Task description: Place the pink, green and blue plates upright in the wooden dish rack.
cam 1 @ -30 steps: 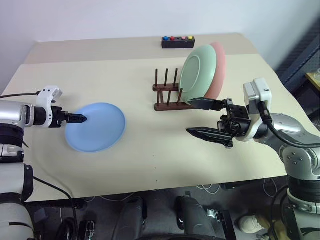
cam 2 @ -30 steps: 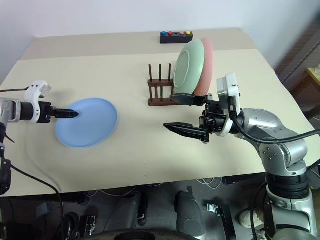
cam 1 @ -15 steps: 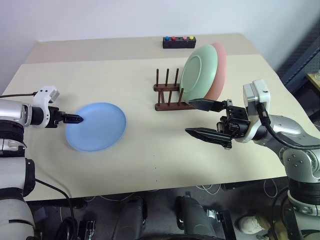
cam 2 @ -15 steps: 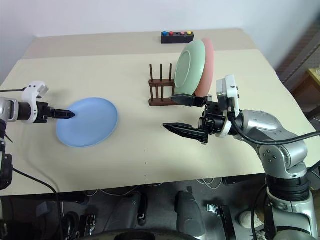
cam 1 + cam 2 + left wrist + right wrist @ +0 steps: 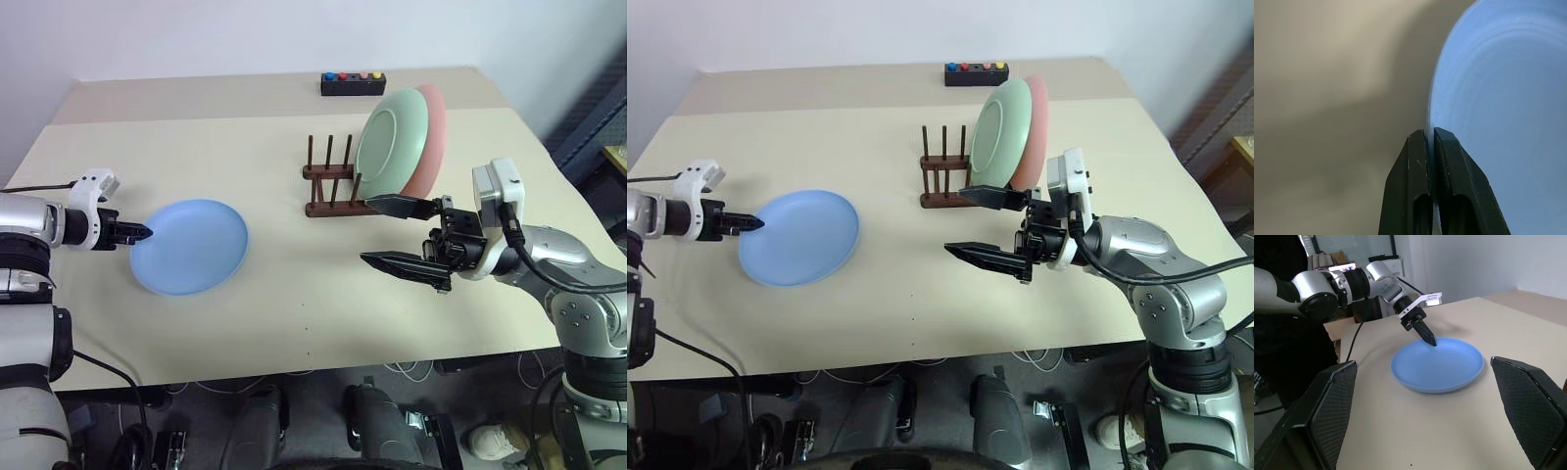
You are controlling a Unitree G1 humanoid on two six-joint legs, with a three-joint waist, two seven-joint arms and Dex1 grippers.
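Left gripper (image 5: 143, 233) has closed since a second ago, its jaws now clenched on the left rim of the blue plate (image 5: 191, 247), which lies flat on the table (image 5: 294, 294) toward its left edge. Right gripper (image 5: 394, 233) hangs released, jaws wide, mid-table just in front of the wooden dish rack (image 5: 329, 182). Green plate (image 5: 389, 147) and pink plate (image 5: 433, 137) already stand upright at the rack's right end. Small black button box (image 5: 352, 83) sits at the far edge. Step in hand: picking up the last plate. Next move likely calls for lifting, tipping it upright and carrying it right to the free pegs.
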